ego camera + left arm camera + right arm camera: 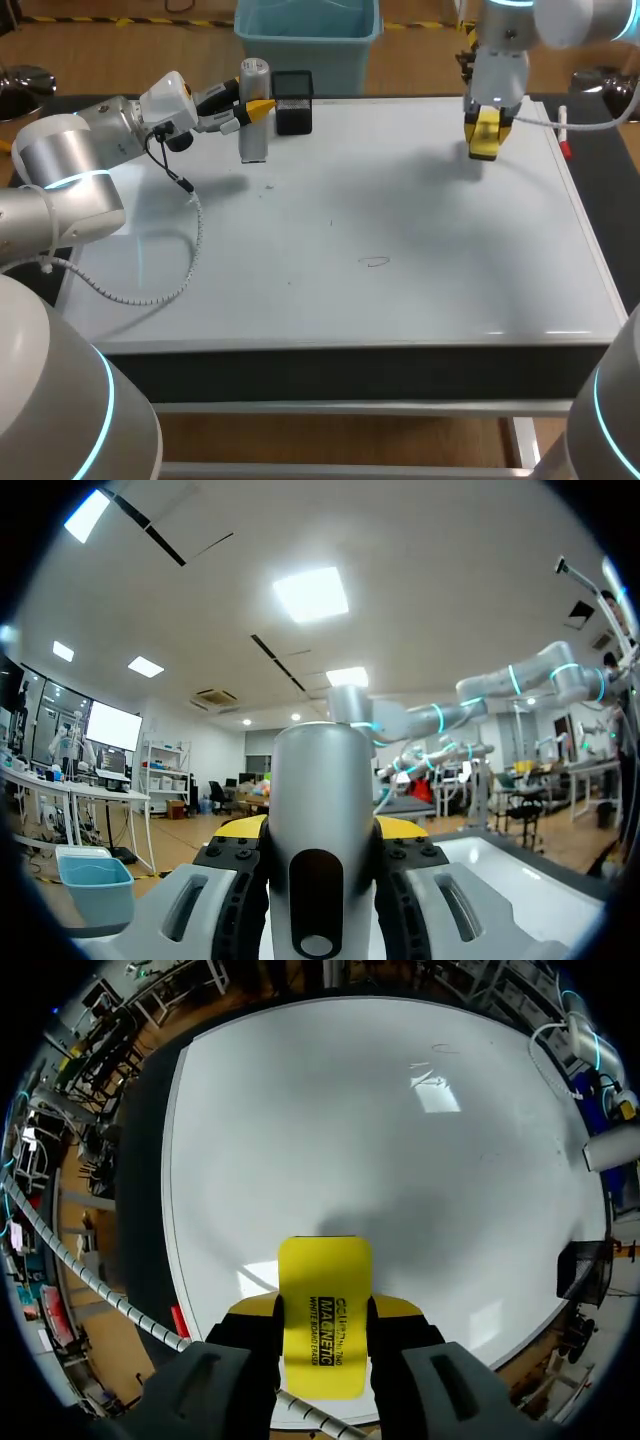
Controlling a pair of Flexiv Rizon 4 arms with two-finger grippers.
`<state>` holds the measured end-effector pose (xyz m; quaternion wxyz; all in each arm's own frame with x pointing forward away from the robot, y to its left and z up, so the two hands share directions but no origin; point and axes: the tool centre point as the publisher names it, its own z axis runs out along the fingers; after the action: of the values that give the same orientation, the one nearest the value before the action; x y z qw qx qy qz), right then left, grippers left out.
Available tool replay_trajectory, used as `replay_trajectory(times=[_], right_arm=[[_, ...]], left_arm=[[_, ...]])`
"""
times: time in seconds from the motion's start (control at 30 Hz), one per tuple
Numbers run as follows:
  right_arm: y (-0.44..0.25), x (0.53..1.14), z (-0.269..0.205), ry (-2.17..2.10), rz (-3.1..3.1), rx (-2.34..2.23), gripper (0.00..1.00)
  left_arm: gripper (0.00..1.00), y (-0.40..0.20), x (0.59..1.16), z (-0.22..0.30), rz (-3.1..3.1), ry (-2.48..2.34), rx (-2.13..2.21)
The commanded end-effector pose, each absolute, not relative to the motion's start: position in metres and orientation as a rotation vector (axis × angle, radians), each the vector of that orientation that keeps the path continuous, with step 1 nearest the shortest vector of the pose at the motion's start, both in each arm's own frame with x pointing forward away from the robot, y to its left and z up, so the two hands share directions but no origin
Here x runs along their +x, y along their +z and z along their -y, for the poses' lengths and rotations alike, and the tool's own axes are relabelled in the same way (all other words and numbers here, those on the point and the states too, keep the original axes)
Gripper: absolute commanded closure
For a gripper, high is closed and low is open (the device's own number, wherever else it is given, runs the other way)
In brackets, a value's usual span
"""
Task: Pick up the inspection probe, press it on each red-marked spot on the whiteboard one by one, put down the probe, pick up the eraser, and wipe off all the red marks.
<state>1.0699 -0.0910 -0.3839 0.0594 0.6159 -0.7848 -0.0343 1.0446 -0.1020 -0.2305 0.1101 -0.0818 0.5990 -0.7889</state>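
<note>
1. Over at the whiteboard point(420, 210) now: the left gripper point(258, 108) comes in sideways at about 10 o'clock on the board.
2. Its yellow-tipped fingers are clamped on the silver probe point(254, 125), one on each side of the barrel. The probe stands upright.
3. The wrist view confirms it: the probe point(318, 780) fills the gap of the left gripper point(320, 832), with a pad tight on either flank.
4. The probe's lower end hangs clear above the board.
5. Just beside the probe, on its 3 o'clock side, sits a black box point(292, 101).
6. Across at 1 o'clock, the right gripper point(485, 140) points straight down with the yellow eraser point(484, 132) pinched between its fingers.
7. From the wrist, the eraser point(325, 1295) sticks out ahead of the right gripper point(325, 1312), above the whiteboard point(380, 1130).
8. One faint looped mark point(375, 262) lies near the centre, towards 6 o'clock.
9. A red-and-white pen point(564, 134) rests on the rim at 2 o'clock.
</note>
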Motion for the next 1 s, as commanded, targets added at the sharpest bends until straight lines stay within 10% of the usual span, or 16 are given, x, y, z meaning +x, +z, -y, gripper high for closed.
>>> replay_trajectory(times=[0.03, 1.0], right_arm=[[-0.384, 1.078, 0.096, -0.117, 2.373, 1.857, 1.0], [-0.382, 1.077, 0.097, -0.109, 2.375, 1.849, 1.0]], left_arm=[[1.0, -0.229, 1.044, 0.103, -1.758, -2.316, -0.241], [1.0, -0.22, 1.011, 0.157, -1.772, -2.413, -0.105]])
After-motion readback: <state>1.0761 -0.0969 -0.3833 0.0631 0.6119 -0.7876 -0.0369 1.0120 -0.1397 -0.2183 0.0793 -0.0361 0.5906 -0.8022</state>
